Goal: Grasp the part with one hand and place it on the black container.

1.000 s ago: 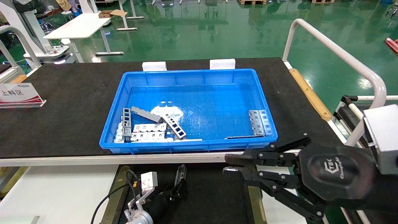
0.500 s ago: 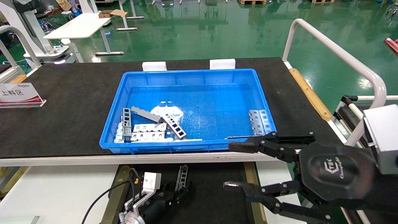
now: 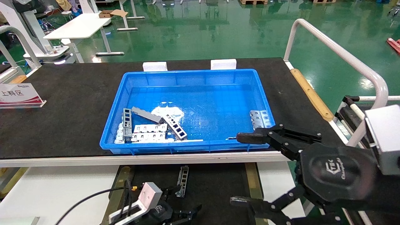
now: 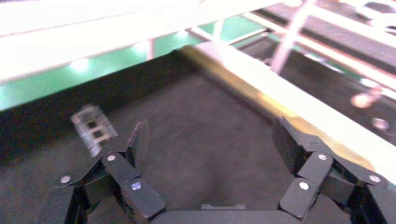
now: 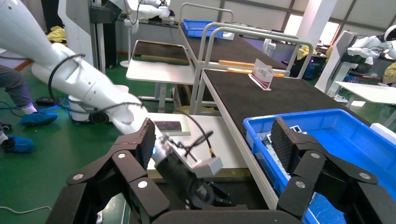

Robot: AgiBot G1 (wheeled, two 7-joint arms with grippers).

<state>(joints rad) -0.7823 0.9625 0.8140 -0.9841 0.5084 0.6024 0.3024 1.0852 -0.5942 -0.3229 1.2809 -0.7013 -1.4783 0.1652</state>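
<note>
Lying flat on the black container point(image 3: 215, 184), the part point(image 3: 182, 181) sits free just ahead of the left gripper point(image 3: 179, 215), whose jaws stand wide with nothing between them; in the left wrist view the part point(image 4: 93, 128) rests beside one finger, not touching it as far as I can tell. That reads as the placing step done for this piece. The right gripper point(image 3: 247, 168) hangs over the near right corner of the blue bin point(image 3: 187, 75), jaws spread wide and empty. The next move likely calls for a reach into the bin for another channel bar, with care to single one out of the overlapping pile. The bin holds a cluster of metal pieces point(image 3: 150, 128) at its near left, a ribbed plate point(image 3: 259, 118) at the near right and a thin strip point(image 3: 237, 137) along the front wall. The black container carries only the one part in view
</note>
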